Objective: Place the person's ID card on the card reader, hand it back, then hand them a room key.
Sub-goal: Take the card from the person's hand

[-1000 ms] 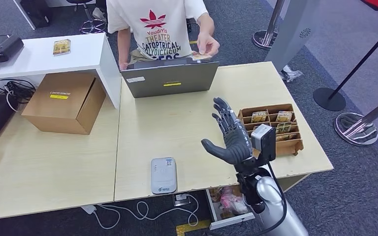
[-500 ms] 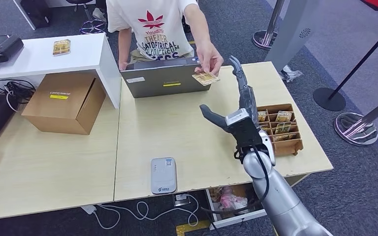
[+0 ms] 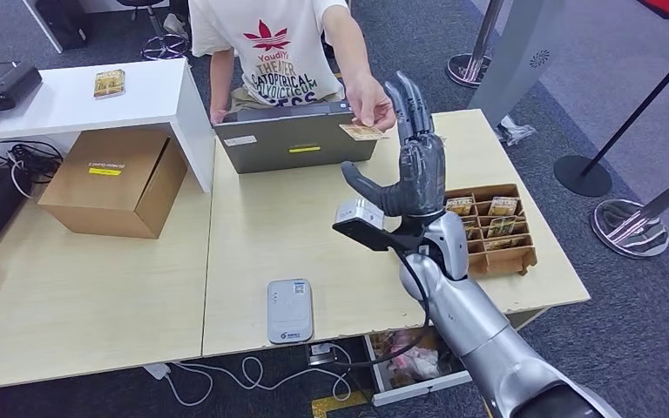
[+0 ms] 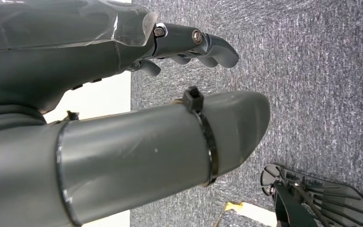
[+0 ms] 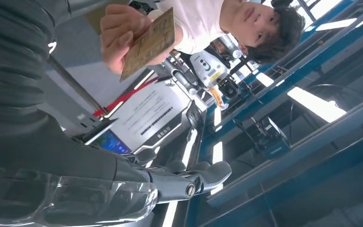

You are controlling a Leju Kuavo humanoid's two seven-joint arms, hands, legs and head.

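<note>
Since half a second ago your right hand (image 3: 411,165) has risen and swung left toward the far edge of the table, and the person's hand (image 3: 370,91) has brought the ID card (image 3: 361,131) closer to it.

Table (image 3: 314,226): pale wood, two tops side by side. On the left one you have a cardboard box (image 3: 113,181), with a white desk (image 3: 96,100) behind it at the far left.

Laptop (image 3: 296,139): grey, lid up, at the far edge of the right-hand top, the person standing behind it.

Card tray (image 3: 510,254): brown, compartmented, at the right edge, with several cards standing in its slots. Your right forearm crosses in front of its left end.

Right hand: upright, palm facing left, fingers (image 3: 408,96) straight and close together, thumb (image 3: 357,178) out to the left. It holds nothing. Fingertips stand just right of the card; you cannot tell from the head view whether they touch it.

Card reader (image 3: 289,310): small, white, flat near the near edge, well apart from the hand.

ID card: pinched in the person's fingers above the laptop's right corner. In the right wrist view the card (image 5: 147,43) is held out with its broad face toward the camera.

Left hand (image 4: 123,118): hanging over grey carpet, fingers open and extended, nothing in it.
</note>
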